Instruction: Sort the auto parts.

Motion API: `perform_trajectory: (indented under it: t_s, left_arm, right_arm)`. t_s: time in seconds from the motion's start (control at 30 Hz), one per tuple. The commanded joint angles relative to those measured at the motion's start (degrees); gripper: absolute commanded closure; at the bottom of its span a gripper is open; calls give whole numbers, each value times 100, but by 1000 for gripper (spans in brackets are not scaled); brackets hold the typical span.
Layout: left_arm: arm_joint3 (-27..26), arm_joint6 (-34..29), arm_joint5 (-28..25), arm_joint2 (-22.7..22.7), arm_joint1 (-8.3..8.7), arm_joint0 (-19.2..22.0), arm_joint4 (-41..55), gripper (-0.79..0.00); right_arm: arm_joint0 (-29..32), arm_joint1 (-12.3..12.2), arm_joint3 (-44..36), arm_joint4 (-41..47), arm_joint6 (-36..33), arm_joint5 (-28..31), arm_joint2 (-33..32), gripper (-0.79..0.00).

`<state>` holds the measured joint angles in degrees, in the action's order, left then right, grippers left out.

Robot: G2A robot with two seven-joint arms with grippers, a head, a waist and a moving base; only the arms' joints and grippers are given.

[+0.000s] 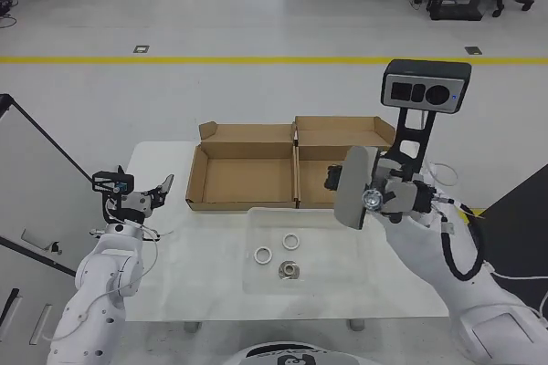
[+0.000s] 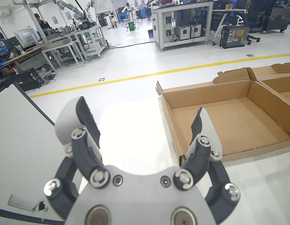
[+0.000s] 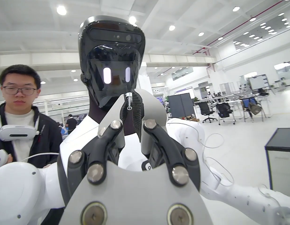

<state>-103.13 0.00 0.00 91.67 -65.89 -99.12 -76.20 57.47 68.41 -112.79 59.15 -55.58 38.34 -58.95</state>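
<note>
On the white table [image 1: 192, 265] in front of me I count two open cardboard boxes side by side at the far edge, the left box [image 1: 242, 178] and the right box [image 1: 312, 178], and one pale tray [image 1: 329, 265] just in front of them. Inside the tray lie three parts: two white rings, the nearer ring [image 1: 264, 256] and the farther ring [image 1: 291, 243], plus one metal bushing [image 1: 288, 269] close beside the nearer ring.

A fourth part, a small silver pin [image 3: 128, 101], sits in my right gripper [image 3: 131, 99], whose fingers are closed tight on it at their tips. That hand is raised above the tray's right side, in front of the right box, and the tray's three parts lie below it and to its left.

My left gripper [image 2: 140, 105] is spread wide and holds nothing. It hangs over the left part of the table, well apart from the tray, with the left box's near corner just beside it.

The top view gives the tray and its contents. The right wrist view gives the clamped pin up close — and the left wrist view gives the left box's bare cardboard floor.
</note>
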Motion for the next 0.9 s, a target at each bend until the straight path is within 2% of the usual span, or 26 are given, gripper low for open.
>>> perform_trajectory:
  t_s: [0.0,0.2,0.43,0.6,0.67,0.87]
  left_arm:
    - [0,0,0,0,0,0,0,-785]
    - [0,0,0,0,0,0,0,-785]
    - [0,0,0,0,0,0,0,-785]
    - [0,0,0,0,0,0,0,-785]
    - [0,0,0,0,0,0,0,-785]
    - [0,0,0,0,0,0,0,-785]
  right_arm:
    - [261,-60,27,-145,-68,-142,-383,0]
    - [973,-243,106,-521,-302,-654,-1555,0]
    - [1171,-414,391,-1183,-709,-1508,-2622,0]
    - [547,-534,941,-1934,-1584,-2207,-2873,0]
    - [267,-545,1220,-1966,-1728,-2314,-2825,0]
    - [-912,-582,2369,-2906,-2381,-2344,-2385,0]
